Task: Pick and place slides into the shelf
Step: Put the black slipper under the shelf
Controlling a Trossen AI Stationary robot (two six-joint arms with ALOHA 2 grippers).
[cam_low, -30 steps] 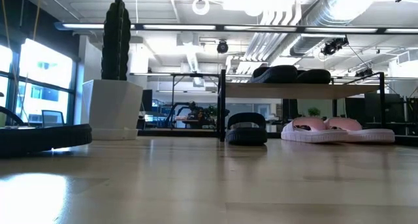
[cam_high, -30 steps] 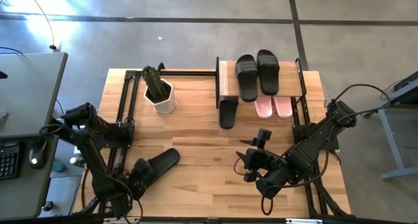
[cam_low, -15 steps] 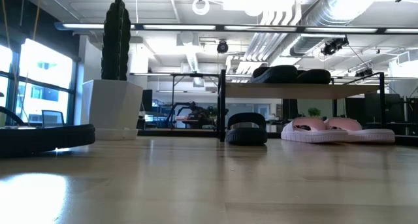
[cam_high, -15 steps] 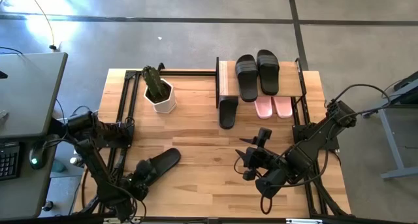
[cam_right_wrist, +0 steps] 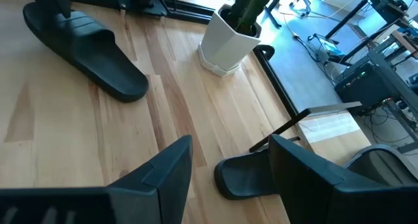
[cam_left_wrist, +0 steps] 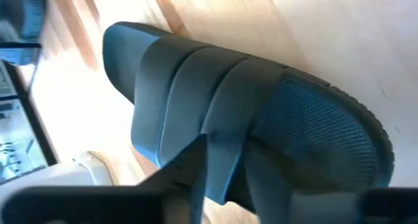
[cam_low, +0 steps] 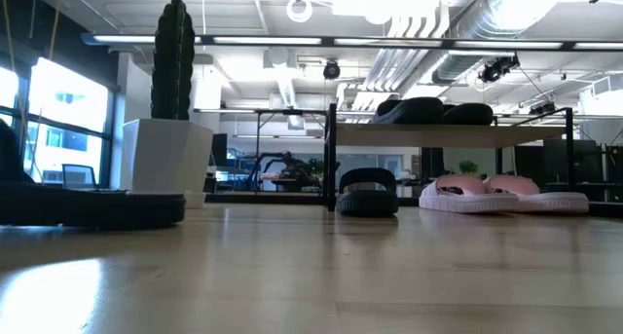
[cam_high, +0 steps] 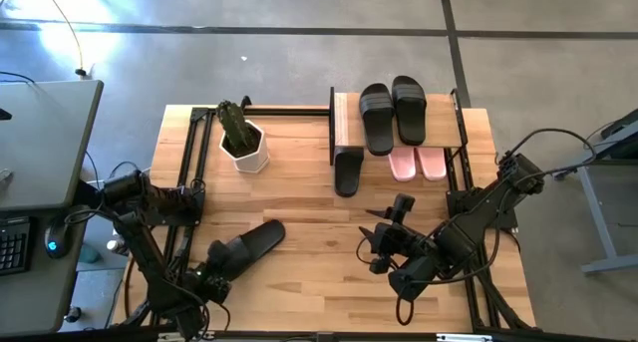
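A black slide (cam_high: 249, 248) lies low over the table's near left part, and my left gripper (cam_high: 213, 272) is shut on its near-left end. In the right wrist view this slide (cam_right_wrist: 88, 49) shows its strap close to that gripper. The shelf (cam_high: 344, 123) stands at the far edge with two black slides (cam_high: 392, 113) on its top board and two pink slides (cam_high: 417, 164) under it. Another black slide (cam_high: 348, 171) rests on its sole by the shelf's left leg. My right gripper (cam_high: 379, 244) hovers open near the table's middle, touching nothing. My left gripper holds the black slide at its strap (cam_left_wrist: 196, 113), with one finger (cam_left_wrist: 219, 168) showing on the strap's near edge; the other finger is hidden. It comes from the table's near-left side, tilted steeply down. The slide lies flat, heel end (cam_high: 279, 230) pointing far-right; whether it clears the table, I cannot tell.
A white hexagonal pot with a cactus (cam_high: 243, 143) stands at the far left. Black frame rails (cam_high: 189, 163) run along the table's left and right sides. Bare wood (cam_high: 299, 212) lies between the held slide and the shelf.
My left gripper has moved toward the table's right and slightly toward the far edge, taking the black slide with it; the slide's free end now reaches farther right, toward the shelf. My right arm has kept still.
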